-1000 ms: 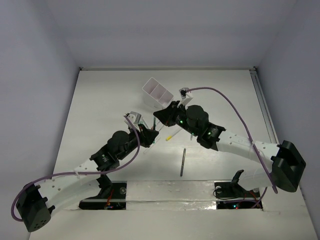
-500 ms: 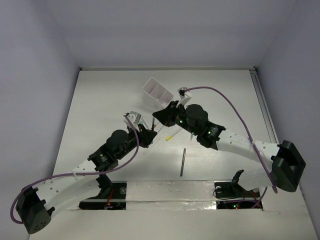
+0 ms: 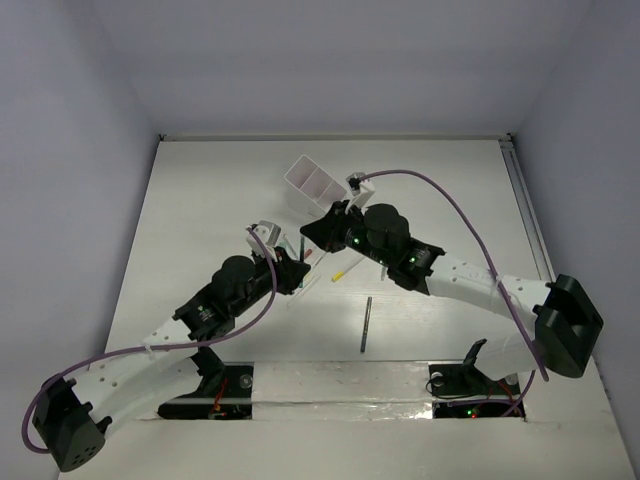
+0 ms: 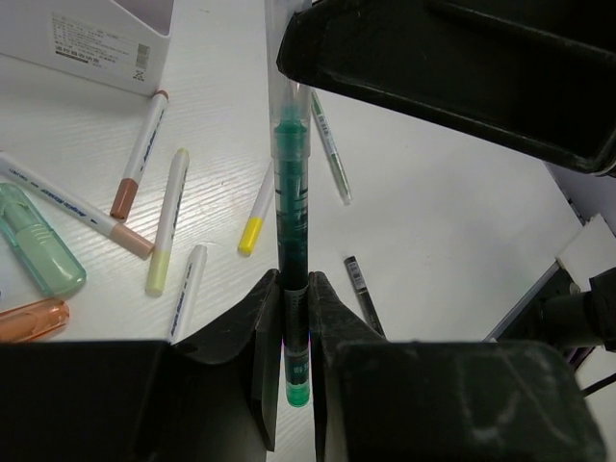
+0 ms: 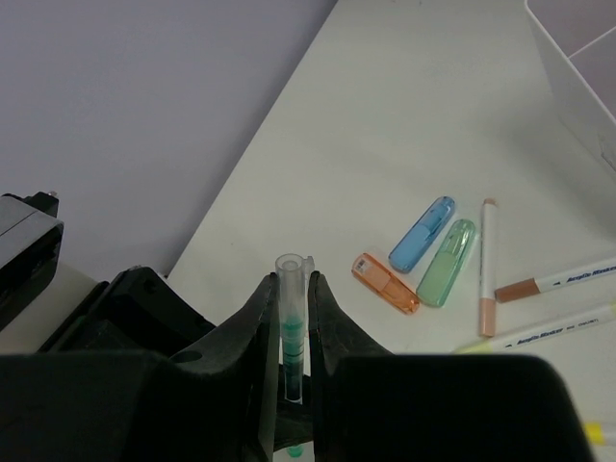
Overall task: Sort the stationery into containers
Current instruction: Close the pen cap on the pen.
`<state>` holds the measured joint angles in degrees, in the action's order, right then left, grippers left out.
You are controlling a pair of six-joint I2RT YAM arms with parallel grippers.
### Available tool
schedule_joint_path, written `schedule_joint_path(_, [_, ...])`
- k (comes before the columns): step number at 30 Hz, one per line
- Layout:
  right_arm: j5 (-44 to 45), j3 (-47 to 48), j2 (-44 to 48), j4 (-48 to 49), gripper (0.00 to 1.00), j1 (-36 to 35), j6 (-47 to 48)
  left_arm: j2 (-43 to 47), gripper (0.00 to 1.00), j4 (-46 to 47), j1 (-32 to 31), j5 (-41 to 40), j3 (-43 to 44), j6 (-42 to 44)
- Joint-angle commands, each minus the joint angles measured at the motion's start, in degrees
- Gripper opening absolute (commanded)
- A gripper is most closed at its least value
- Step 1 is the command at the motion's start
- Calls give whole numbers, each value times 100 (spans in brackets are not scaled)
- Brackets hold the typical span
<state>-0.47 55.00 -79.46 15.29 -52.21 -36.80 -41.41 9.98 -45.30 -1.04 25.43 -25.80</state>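
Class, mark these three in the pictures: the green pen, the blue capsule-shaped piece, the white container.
green pen (image 4: 292, 241): left wrist view, mid-barrel.
blue capsule-shaped piece (image 5: 422, 234): right wrist view, middle of its body.
white container (image 4: 67, 43): left wrist view, labelled side wall.

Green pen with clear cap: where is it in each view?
Top external: green clear-capped pen, thin sliver near centre.
Left wrist: upright at centre, clamped in left gripper.
Right wrist: bottom centre, cap end up, clamped in right gripper.
Shared landmark: white divided plastic box, in an upper corner of both wrist views.
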Motion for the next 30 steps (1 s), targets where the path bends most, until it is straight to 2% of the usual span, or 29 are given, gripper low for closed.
schedule_joint_path(1, [-990,-156,-157,-1125,0,-185,111,247,0,1200,206,-520,682,67])
schedule_joint_path(12, [-919,-324,80,-1151,0,-185,322,212,0,1234,320,-327,525,-135])
schedule_joint_path(16, [-1104,-341,-60,-923,0,-185,235,28,0,1506,373,-12,481,-171])
schedule_joint_path(23, [-657,-174,185,-729,0,-185,138,-166,0,1990,373,675,200,-259])
schedule_joint_path(24, [-491,-157,220,-712,2,-185,112,-166,0,1999,373,710,173,-276])
schedule_joint_path(25, [-420,-165,273,-685,8,-185,103,-140,0,1991,373,728,138,-285])
schedule_joint_path(27, [-236,-192,413,-598,15,-185,50,-70,0,1999,373,737,32,-311])
schedule_joint_path(30, [-77,-236,519,-510,19,-185,-12,-25,0,2017,373,754,-38,-320])
